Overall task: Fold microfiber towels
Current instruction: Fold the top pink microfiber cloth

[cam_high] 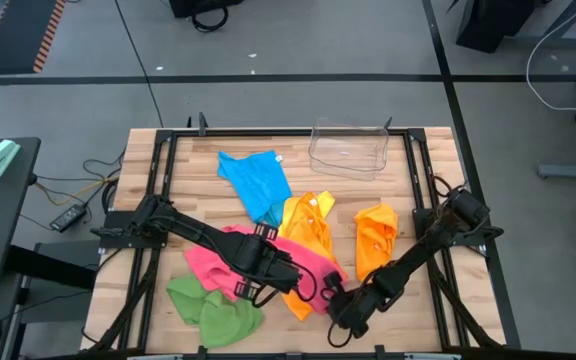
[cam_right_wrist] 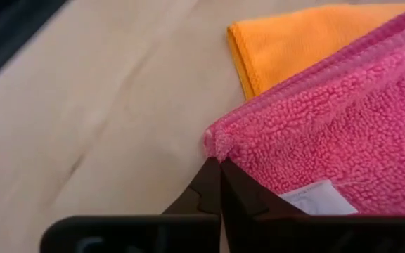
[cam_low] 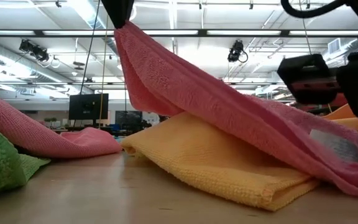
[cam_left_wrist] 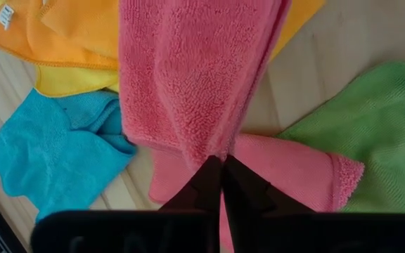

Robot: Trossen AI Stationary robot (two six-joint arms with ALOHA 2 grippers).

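Pale wood-plank table [cam_high: 168,200] under a dark frame, grey floor all round it, and the low view looks out past the cloths into a big hall with strip lights and dark monitors. The left gripper [cam_high: 290,272] is pinched tight on a fold of the pink towel [cam_high: 230,252], hoisting it so it drapes down like a tent over the yellow towel [cam_low: 216,158]. The right gripper [cam_high: 340,305] sits near the front edge, fingers clamped together on the pink towel's corner, right by its white tag [cam_right_wrist: 316,195]. Green towel [cam_high: 213,308] lies bunched at the front edge, on the left side. Blue towel [cam_high: 256,182] is spread toward the back, middle of the table. An orange towel [cam_high: 376,238] lies crumpled on the right side; another orange one [cam_high: 303,228] is in the middle beside the pink. A clear bin [cam_high: 348,150] stands at the back edge, right of centre.
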